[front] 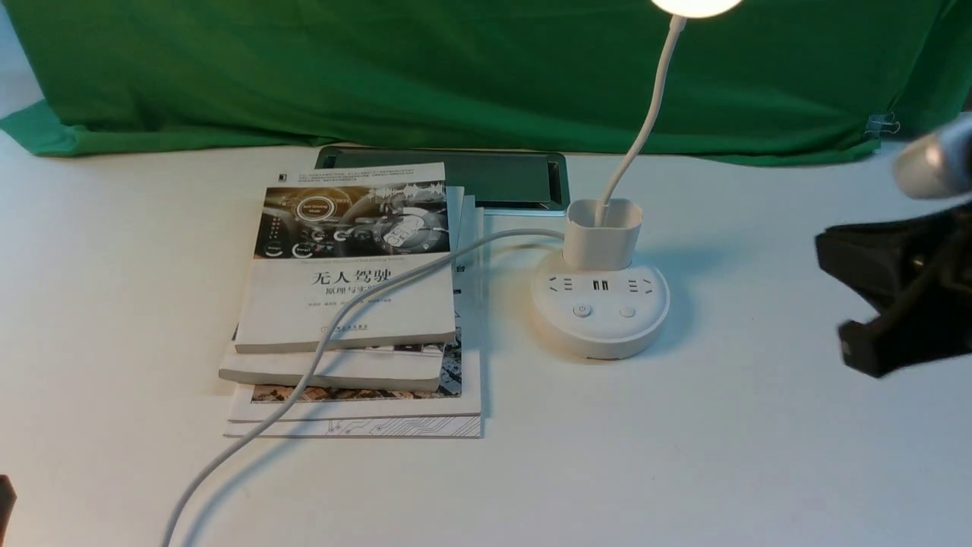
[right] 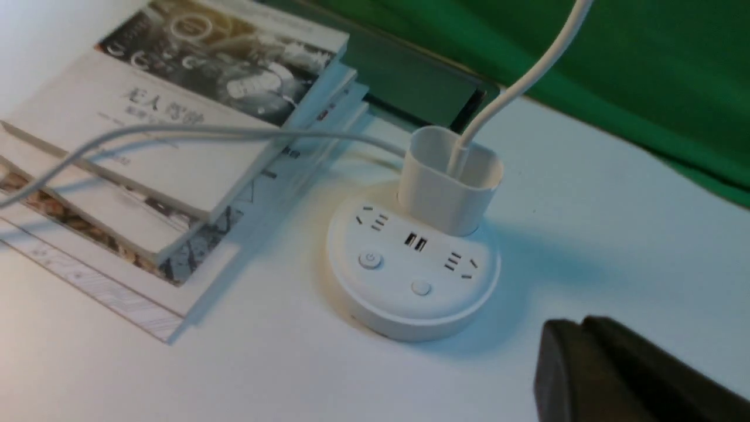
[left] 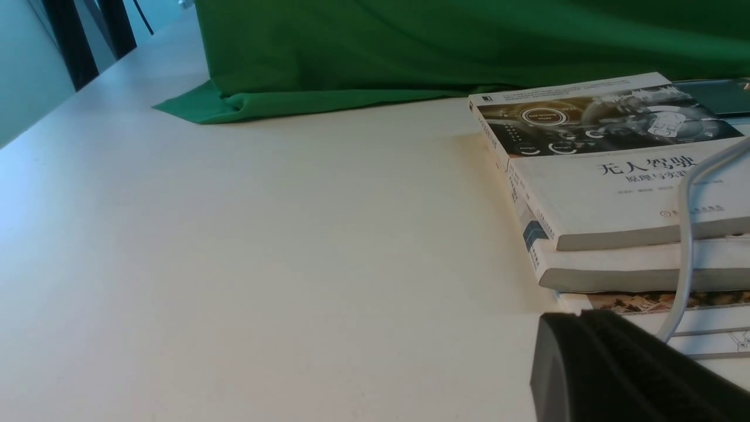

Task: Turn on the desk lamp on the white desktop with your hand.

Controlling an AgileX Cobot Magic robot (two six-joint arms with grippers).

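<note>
The desk lamp's round white base (front: 600,311) stands on the white desktop (front: 683,456), right of the books. Two buttons (front: 582,310) sit on its near side, with the cup-like holder (front: 604,232) behind them. The thin neck rises to the head (front: 695,6), which glows bright at the top edge. My right gripper (front: 835,258), blurred, hovers to the right of the base and apart from it. In the right wrist view its fingers (right: 577,325) are slightly apart, with the base (right: 410,275) ahead. My left gripper (left: 577,319) is shut and empty, held above the desktop in front of the books.
A stack of books (front: 349,304) lies left of the lamp, with a grey-white cable (front: 319,357) running over it towards the front edge. A dark flat panel (front: 493,178) sits behind the books. Green cloth (front: 456,68) covers the back.
</note>
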